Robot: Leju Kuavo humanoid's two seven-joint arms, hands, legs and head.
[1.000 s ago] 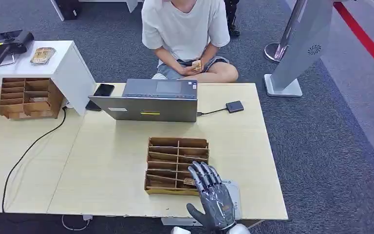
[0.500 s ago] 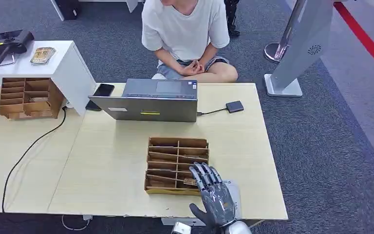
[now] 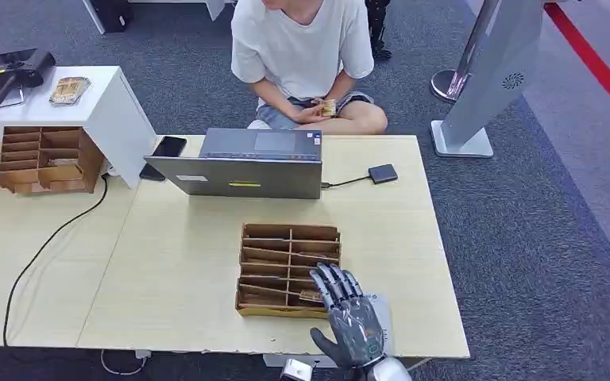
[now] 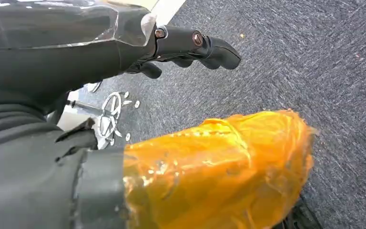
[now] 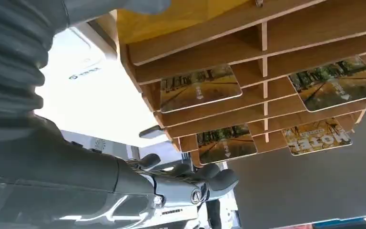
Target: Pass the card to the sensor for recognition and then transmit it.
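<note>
- We judged that the first step was in hand: taking a card out of the wooden card rack (image 3: 289, 270) in the lower middle of the head view. Nothing had been carried to the sensor yet.
- Our right hand (image 3: 348, 317) was at the lower edge of the head view, at the near right corner of the rack. Its fingers (image 3: 330, 284) were stretched out and spread apart over the nearest compartments, and it held nothing.
- We could not tell whether the fingertips touched the rack or only hovered over it.
- In the right wrist view the nearest card (image 5: 200, 88) stood on edge in its slot in the upper middle of the frame, with more cards in the slots beside it. The dark fingertips (image 5: 219, 179) were just under the rack's edge, apart from the card.
- The small black sensor (image 3: 383, 173) lay in the upper right part of the table (image 3: 183, 270), joined by a cable to the laptop (image 3: 246, 163). It was well apart from the rack.
- The next move, in our opinion, called for lowering the fingers into one slot and pinching the free edge of a card. The card is thin and stands on edge, so it could slip.
- Our left hand (image 4: 190, 45) hung over the grey carpet in the upper part of the left wrist view. Its fingers were stretched out, with nothing in them.
- A person (image 3: 302, 55) sat behind the table at the top of the head view, holding a small card-like thing.
</note>
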